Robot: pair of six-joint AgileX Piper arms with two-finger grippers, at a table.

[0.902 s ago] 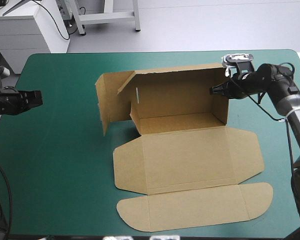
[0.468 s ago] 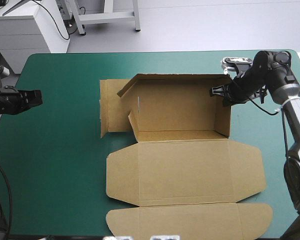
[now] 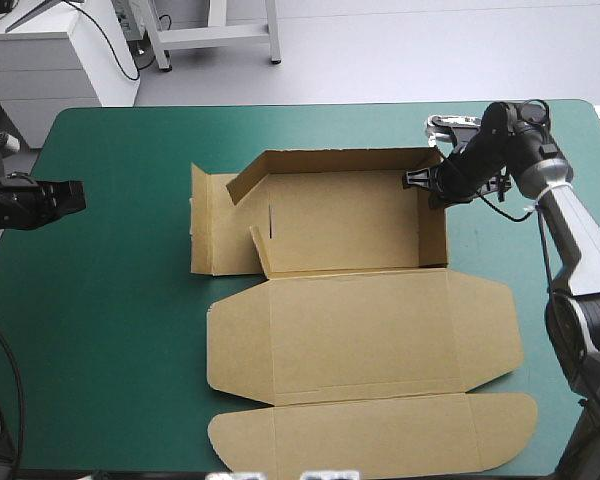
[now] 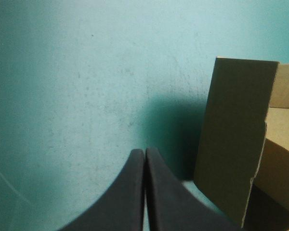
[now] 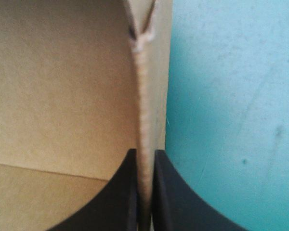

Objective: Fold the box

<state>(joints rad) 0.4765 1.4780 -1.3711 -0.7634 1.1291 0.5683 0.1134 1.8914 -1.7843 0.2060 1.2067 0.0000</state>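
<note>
The brown box (image 3: 350, 300) lies mid-table with its back and right walls raised, the lid and its tuck flap flat toward the near edge. The left end flap (image 3: 208, 222) stands loose beside it. My right gripper (image 3: 418, 180) is shut on the box's right wall at its far corner; in the right wrist view the wall's edge (image 5: 143, 120) runs up between the black fingers (image 5: 127, 192). My left gripper (image 4: 145, 156) is shut and empty, hovering at the table's left edge (image 3: 70, 195), with the brown left flap (image 4: 233, 139) ahead of it and to one side.
Bare teal-green cover (image 3: 110, 330) lies left of the box and behind it. The flat lid reaches close to the table's near edge.
My right gripper has drawn the box leftward and toward the near edge, turning it square to the table. The left arm has stayed put.
</note>
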